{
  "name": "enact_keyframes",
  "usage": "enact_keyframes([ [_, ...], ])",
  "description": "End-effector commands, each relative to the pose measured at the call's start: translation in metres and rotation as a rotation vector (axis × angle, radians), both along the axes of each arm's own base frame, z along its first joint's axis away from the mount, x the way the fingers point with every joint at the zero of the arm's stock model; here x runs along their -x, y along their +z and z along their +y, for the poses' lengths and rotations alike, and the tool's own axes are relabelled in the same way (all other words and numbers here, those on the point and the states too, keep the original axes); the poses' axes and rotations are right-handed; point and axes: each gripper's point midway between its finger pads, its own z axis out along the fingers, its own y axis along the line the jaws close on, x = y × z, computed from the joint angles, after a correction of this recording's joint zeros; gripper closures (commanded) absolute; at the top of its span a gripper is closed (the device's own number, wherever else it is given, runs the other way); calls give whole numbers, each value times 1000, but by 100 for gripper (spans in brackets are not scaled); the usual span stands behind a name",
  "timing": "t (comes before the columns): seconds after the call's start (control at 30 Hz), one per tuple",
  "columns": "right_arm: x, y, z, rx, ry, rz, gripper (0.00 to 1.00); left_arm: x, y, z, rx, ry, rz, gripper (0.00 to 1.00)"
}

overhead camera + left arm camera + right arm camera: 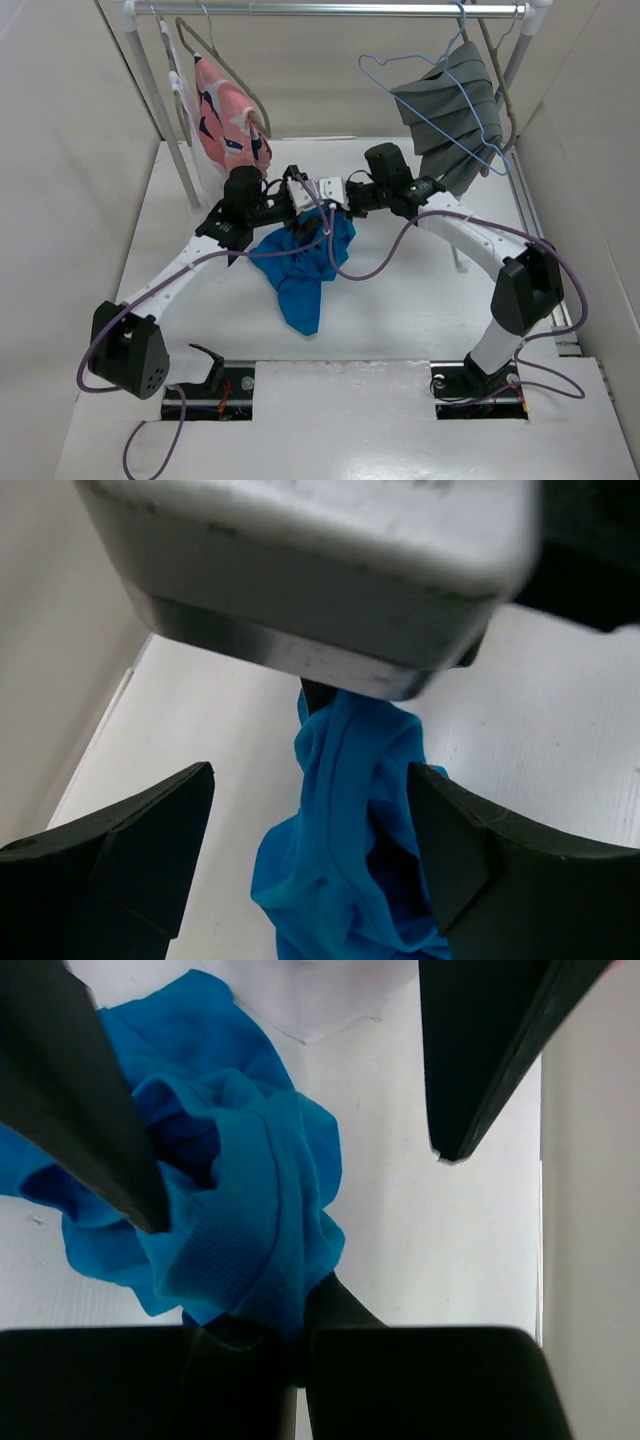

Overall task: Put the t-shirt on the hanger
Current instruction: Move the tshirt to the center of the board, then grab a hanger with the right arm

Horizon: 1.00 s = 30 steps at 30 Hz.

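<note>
The bright blue t-shirt (303, 268) lies bunched on the white table, its top edge lifted between the two arms. My right gripper (328, 210) is shut on a fold of the t-shirt (240, 1230), pinching it between its black jaws (300, 1328). My left gripper (300, 205) is wide open facing it, and the hanging cloth (345, 850) lies between its fingers (150, 830) untouched. The left gripper's fingers (90, 1110) also show in the right wrist view. The light-blue wire hanger (425, 95) hangs from the rail at the back right, over the grey cloth.
A metal rail (330, 9) on white posts spans the back. A pink patterned garment (228, 120) on a grey-brown hanger hangs at its left, a pleated grey cloth (460, 115) at its right. White walls close in on both sides.
</note>
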Motion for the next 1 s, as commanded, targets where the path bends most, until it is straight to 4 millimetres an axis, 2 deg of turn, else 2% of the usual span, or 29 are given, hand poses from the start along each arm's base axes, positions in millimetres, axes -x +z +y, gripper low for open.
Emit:
enact_keyframes([
  [0.0,10,42,13,-54,41,-68,100,-2,5,-10,-5,-56,-27,26],
  [0.07,10,43,13,-52,45,-76,100,1,9,-13,10,-75,-29,34],
  [0.1,11,47,12,-57,45,-84,100,0,5,-13,6,-75,-21,41],
  [0.17,12,43,11,-52,45,-76,100,0,1,-15,6,-88,-9,51],
  [0.2,12,43,11,-50,49,-84,96,0,1,-15,6,-88,-9,56],
  [0.23,12,43,11,-50,49,-84,93,0,1,-15,6,-88,-9,72],
  [0.27,14,39,12,-49,57,-74,88,1,1,-15,10,-86,1,81],
  [0.3,14,39,12,-49,57,-74,77,3,-5,-15,14,-80,35,90],
  [0.33,13,36,9,-35,44,-69,48,4,-9,-15,21,-75,56,99],
  [0.4,13,43,3,-22,20,-79,33,4,-11,-14,37,-54,91,100],
  [0.43,9,38,-3,8,-14,-79,17,3,-12,-13,47,-28,121,100],
  [0.5,7,65,-19,10,-89,-106,2,1,-14,-10,56,19,152,100],
  [0.53,6,75,-25,16,-115,-126,0,-4,-20,-4,47,70,166,100],
  [0.57,6,82,-35,42,-150,-133,0,-5,-22,-1,51,100,180,100],
  [0.6,9,116,-38,1,-166,-177,0,-8,-23,1,46,124,176,100],
  [0.63,15,127,-42,-6,-172,-171,0,-13,-24,5,43,163,177,100],
  [0.7,21,165,-46,-54,-182,-209,0,-15,-27,8,40,188,193,100],
  [0.73,25,205,-48,-113,-190,-263,0,-15,-27,8,40,189,193,100],
  [0.8,34,242,-52,-171,-186,-307,0,-17,-24,6,49,194,212,100],
  [0.83,32,270,-61,-219,-219,-339,0,-19,-21,5,55,196,215,100],
  [0.87,33,289,-69,-253,-239,-360,0,-20,-18,4,69,198,213,100],
  [0.9,30,298,-74,-271,-261,-362,2,-20,-14,2,76,188,207,100],
  [0.93,23,307,-89,-282,-306,-365,4,-19,-8,2,86,186,190,100],
  [0.97,23,330,-98,-325,-333,-390,6,-16,-6,2,87,177,191,100],
])
